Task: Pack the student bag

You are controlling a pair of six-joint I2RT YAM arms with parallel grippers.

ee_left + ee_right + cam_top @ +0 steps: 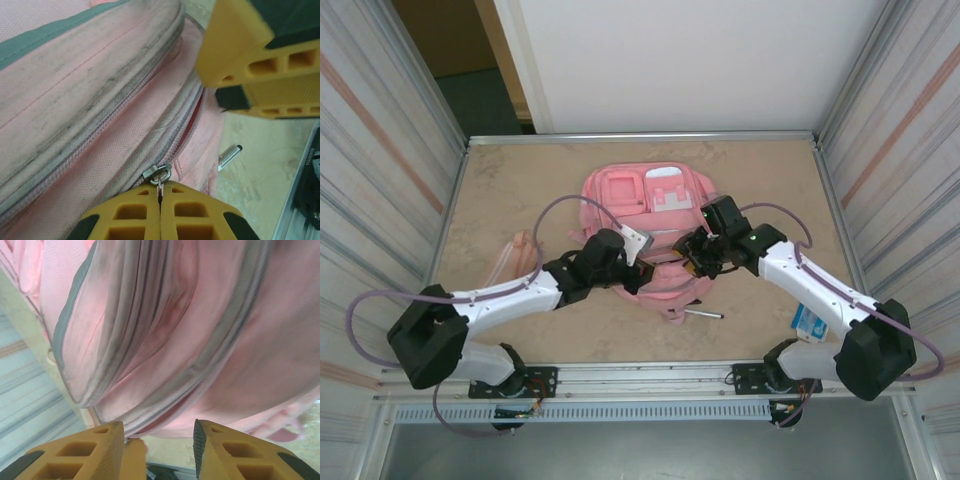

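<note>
Pink soft fabric backpack (610, 195), near half hidden under both arms: your left gripper (160, 194) pinches its metal zipper pull (159, 175), right gripper (159, 434) spread.

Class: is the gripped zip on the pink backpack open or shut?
Partly open: past the metal slider, a dark red gap parts the zip of the soft pink fabric backpack.

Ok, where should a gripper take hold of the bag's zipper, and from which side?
The metal pull tab hanging off the slider, approached from the bag's outer edge, in line with the zip. It is thin and flat, so pinch its two faces; the left gripper is shut on it that way.
</note>
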